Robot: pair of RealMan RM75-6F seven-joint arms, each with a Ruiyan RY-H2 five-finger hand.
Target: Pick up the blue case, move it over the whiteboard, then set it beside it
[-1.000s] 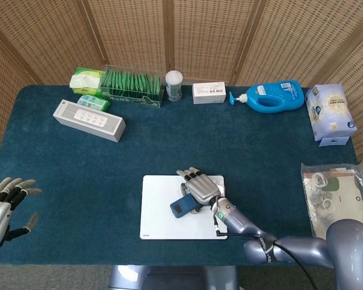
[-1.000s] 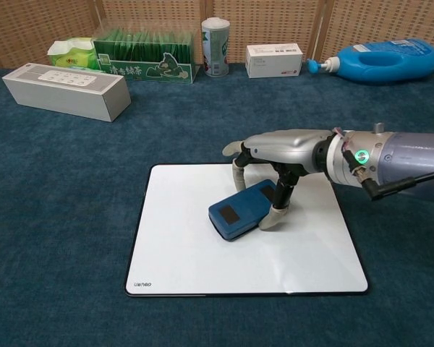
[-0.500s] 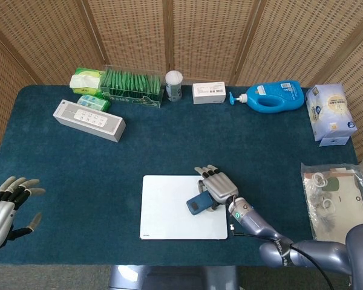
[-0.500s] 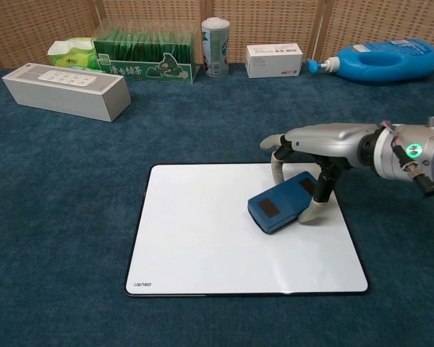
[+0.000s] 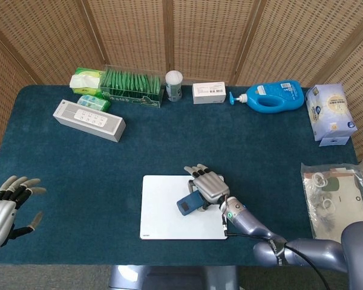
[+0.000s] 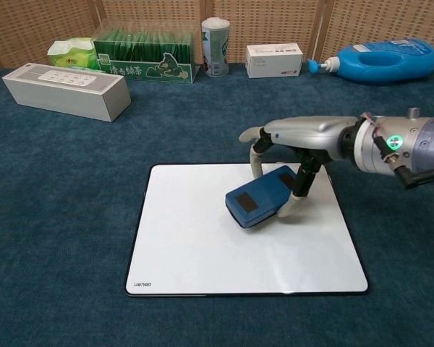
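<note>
On the blue worktop (image 6: 72, 217) we see the whiteboard (image 6: 195, 253) lying flat near the front edge, and over its upper right part our right hand (image 6: 293, 141) reaches in from the right. Its fingers (image 6: 299, 194) grasp the blue case (image 6: 257, 201), which hangs tilted just above the board. Our left hand (image 5: 3, 211) sits at the worktop's front left corner, well apart, fingers released and spread, holding nothing.
</note>
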